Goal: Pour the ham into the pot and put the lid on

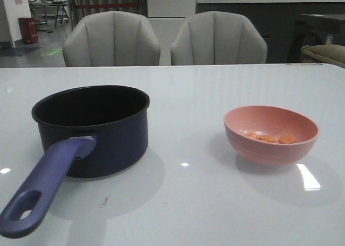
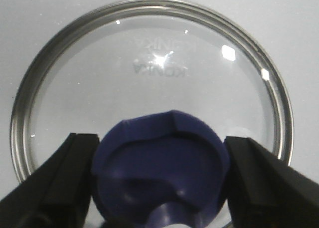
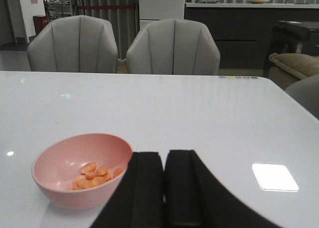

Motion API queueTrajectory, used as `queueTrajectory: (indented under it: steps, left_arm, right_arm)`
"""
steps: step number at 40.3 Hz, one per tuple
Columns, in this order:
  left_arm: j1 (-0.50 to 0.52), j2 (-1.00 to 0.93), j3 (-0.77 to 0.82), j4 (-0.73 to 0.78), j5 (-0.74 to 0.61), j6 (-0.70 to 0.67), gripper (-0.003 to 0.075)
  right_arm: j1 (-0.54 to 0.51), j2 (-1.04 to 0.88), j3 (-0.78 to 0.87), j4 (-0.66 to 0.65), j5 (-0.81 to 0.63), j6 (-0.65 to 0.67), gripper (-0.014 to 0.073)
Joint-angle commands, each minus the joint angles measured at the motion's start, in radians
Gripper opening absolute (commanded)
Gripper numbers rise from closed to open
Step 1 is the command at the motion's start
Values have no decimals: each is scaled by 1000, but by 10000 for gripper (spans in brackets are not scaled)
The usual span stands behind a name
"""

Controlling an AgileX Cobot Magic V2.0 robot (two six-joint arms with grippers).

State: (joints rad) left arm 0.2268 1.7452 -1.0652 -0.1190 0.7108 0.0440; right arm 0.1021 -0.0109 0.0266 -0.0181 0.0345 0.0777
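Note:
The dark navy pot (image 1: 91, 127) stands at the left of the table, its purple-blue handle (image 1: 43, 192) pointing toward the near edge. The ham (image 1: 269, 138) lies as orange slices in a pink bowl (image 1: 271, 134) at the right; both also show in the right wrist view, ham (image 3: 94, 175) in bowl (image 3: 75, 168). The clear glass lid (image 2: 149, 73) lies flat on the white table, seen only in the left wrist view. My left gripper (image 2: 160, 148) has a finger pressed against each side of the lid's blue knob (image 2: 159, 178). My right gripper (image 3: 164, 155) is shut and empty beside the bowl.
Two grey chairs (image 1: 161, 39) stand behind the table's far edge. The white table (image 1: 188, 203) has bare surface between the pot and the bowl. Neither arm shows in the front view.

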Motion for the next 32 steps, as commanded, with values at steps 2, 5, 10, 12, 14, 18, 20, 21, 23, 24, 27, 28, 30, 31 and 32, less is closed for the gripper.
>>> queueTrajectory:
  steps: [2,5,10,12,14,18,20,21,23,24,27,28,30,31,32]
  left_arm:
    - [-4,-33,-23,-15,-1,-4,461]
    - [-4,-33,-23,-15,6,-4,519]
    - [-4,-33,-23,-3,16,-4,584]
    - [-4,-33,-25,-1,23,-4,590]
    - [-4,-33,-32,-1,30,-4,590]
    - [-6,-43,-37,-1,37,-4,589]
    - [-11,-53,-37,-1,37,-4,589]
    - [-13,-60,-37,-1,37,-4,589]
    - [-20,-75,-37,-1,37,-4,589]
    - [-25,-81,-37,2,37,-4,589]
    - [-42,-113,-37,16,33,-4,589]
    - [-47,-123,-37,24,33,-4,589]
    - [-60,-151,-37,35,27,-4,589]
    - [-64,-167,-37,41,25,-4,589]
    - [-72,-181,-37,48,19,-4,589]
  right_arm:
    - [-6,-20,-5,-7,-83,-9,138]
    - [-6,-20,-5,-7,-83,-9,138]
    - [-6,-20,-5,-7,-83,-9,138]
    - [-6,-20,-5,-7,-83,-9,138]
    - [-6,-20,-5,-7,-83,-9,138]
    - [-6,-20,-5,-7,-83,-9,138]
    - [-6,-20,-5,-7,-83,-9,138]
    - [-6,-20,-5,-7,-83,-9,138]
    - [-6,-20,-5,-7,-83,-9,138]
    - [-6,-20,-5,-7,-83,-9,138]
    - [-6,-20,-5,-7,-83,-9,138]
    - [-6,-20,-5,-7,-83,-9,138]
    - [-6,-20,-5,-7,-83,-9,138]
    - [-6,-20,-5,-7,-83,-9,138]
    - [-6,-20,-5,-7,-83,-9,138]
